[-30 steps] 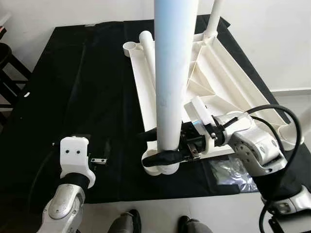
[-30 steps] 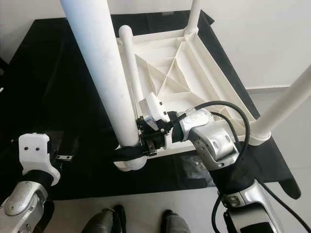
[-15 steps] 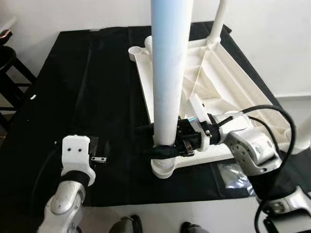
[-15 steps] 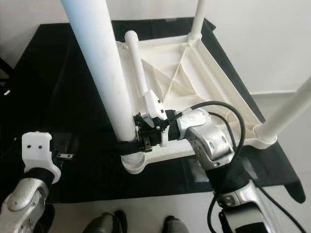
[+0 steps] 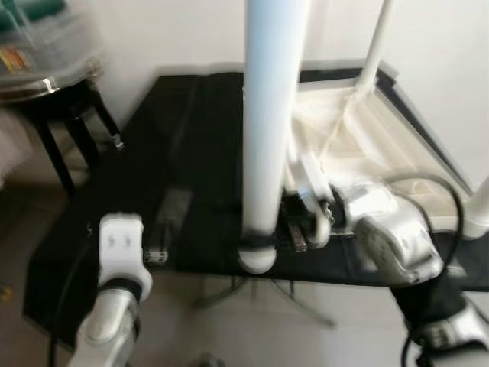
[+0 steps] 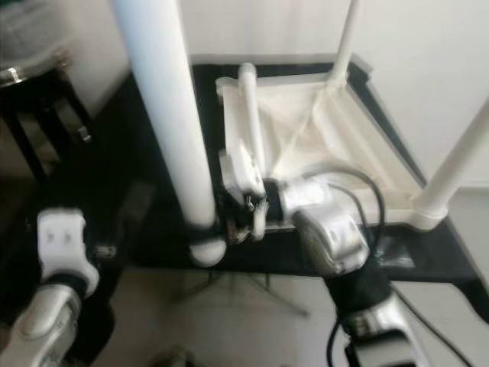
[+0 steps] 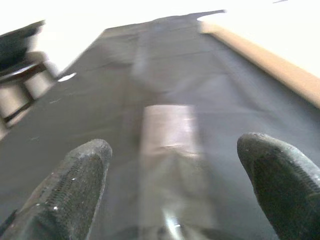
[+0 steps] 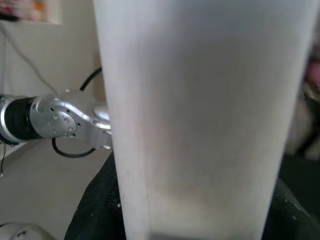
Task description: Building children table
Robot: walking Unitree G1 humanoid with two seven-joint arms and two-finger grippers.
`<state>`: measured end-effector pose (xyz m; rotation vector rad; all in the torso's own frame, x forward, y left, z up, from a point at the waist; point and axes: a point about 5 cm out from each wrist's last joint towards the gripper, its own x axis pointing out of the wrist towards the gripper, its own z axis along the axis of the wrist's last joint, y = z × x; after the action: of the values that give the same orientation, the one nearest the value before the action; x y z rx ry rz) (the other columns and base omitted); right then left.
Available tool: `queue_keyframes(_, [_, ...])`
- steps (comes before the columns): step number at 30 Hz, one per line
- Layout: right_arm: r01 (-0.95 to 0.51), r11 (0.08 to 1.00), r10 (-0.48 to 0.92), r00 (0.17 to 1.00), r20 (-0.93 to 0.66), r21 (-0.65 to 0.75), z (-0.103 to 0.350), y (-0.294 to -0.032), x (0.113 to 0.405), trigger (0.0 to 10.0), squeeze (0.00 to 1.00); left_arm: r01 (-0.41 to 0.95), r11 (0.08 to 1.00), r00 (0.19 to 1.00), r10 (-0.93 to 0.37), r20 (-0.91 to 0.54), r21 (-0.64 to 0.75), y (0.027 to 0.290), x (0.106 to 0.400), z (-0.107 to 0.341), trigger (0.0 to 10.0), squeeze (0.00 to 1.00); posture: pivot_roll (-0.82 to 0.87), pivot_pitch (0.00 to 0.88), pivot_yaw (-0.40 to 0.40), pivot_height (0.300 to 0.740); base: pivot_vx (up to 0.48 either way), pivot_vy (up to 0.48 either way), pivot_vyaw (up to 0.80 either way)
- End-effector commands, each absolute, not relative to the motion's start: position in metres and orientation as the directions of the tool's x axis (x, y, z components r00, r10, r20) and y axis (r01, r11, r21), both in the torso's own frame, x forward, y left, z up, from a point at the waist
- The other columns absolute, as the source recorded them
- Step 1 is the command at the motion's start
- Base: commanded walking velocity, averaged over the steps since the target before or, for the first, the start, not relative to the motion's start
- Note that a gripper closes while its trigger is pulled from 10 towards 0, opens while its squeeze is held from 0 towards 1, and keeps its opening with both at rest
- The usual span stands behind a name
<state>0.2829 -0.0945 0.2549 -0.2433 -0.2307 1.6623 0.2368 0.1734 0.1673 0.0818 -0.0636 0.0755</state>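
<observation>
My right gripper (image 5: 258, 238) is clenched around a thick white table leg (image 5: 269, 115), low down near its rounded foot, and the leg stands nearly upright, rising past the top of my head cameras' pictures. In my right wrist view the leg (image 8: 200, 115) sits close against the camera with my black fingers (image 8: 95, 210) wrapped on either side of it. The white tabletop (image 6: 321, 145) lies upside down on a black cloth (image 5: 191, 153) that covers a low surface, its ribbed underside facing up. Two more legs already stand in its corners: a thin-looking one at the far corner (image 6: 342, 46) and one at the near right corner (image 6: 454, 164). Another white leg (image 6: 250, 115) lies along the tabletop's left edge. My left gripper (image 7: 170, 190) hangs open above the cloth, well to the left of the tabletop, its two black fingertips (image 7: 75, 175) spread apart with nothing between them. A dark stool (image 5: 57, 99) carrying a clear container stands beyond the cloth at the far left. The head pictures are blurred.
</observation>
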Motion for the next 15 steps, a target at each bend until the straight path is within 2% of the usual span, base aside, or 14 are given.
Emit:
queue_keyframes(1, [-0.943, -0.117, 0.993, -0.117, -0.017, -0.312, 0.257, -0.091, 0.28, 10.0, 0.0, -0.085, 0.99, 0.995, 0.079, 0.057, 0.115, 0.177, 0.234, 0.162, 10.0, 0.0, -0.04, 0.126, 0.028, 0.74, 0.0, 0.0, 0.0])
queue_keyframes(7, [-0.944, -0.113, 0.993, -0.116, -0.009, -0.309, 0.256, -0.089, 0.279, 10.0, 0.0, -0.045, 0.99, 0.997, 0.037, 0.062, 0.134, 0.174, 0.232, 0.163, 10.0, 0.0, -0.04, 0.129, 0.027, 0.74, 0.0, 0.0, 0.0])
queue_keyframes(9, [-0.949, -0.079, 0.996, -0.087, 0.013, -0.305, 0.256, -0.087, 0.282, 10.0, 0.0, -0.029, 0.991, 0.998, 0.021, 0.06, 0.129, 0.173, 0.231, 0.162, 10.0, 0.0, -0.04, 0.129, 0.026, 0.74, 0.304, 0.0, 0.0])
queue_keyframes(11, [-0.952, 0.073, 0.997, 0.06, 0.052, -0.298, 0.258, -0.081, 0.295, 10.0, 0.0, -0.017, 0.994, 0.998, 0.01, 0.061, 0.112, 0.172, 0.231, 0.162, 10.0, 0.0, -0.04, 0.127, 0.024, 0.74, 0.36, 0.0, 0.0])
queue_keyframes(12, [-0.952, 0.073, 0.997, 0.06, 0.052, -0.298, 0.258, -0.081, 0.295, 10.0, 0.0, -0.017, 0.994, 0.998, 0.01, 0.061, 0.112, 0.172, 0.231, 0.162, 10.0, 0.0, -0.04, 0.127, 0.024, 0.74, 0.36, 0.0, 0.0])
queue_keyframes(13, [-0.947, 0.18, 0.984, 0.173, 0.049, -0.266, 0.255, -0.076, 0.305, 10.0, 0.0, -0.012, 0.994, 0.998, 0.006, 0.059, 0.104, 0.171, 0.231, 0.161, 10.0, 0.0, -0.04, 0.126, 0.022, 0.74, 0.352, 0.0, 0.0])
queue_keyframes(15, [-0.945, 0.193, 0.981, 0.186, 0.052, -0.262, 0.253, -0.075, 0.305, 10.0, 0.0, -0.01, 0.994, 0.998, 0.004, 0.059, 0.105, 0.17, 0.231, 0.161, 10.0, 0.0, -0.04, 0.124, 0.022, 0.74, 0.351, 0.0, 0.0])
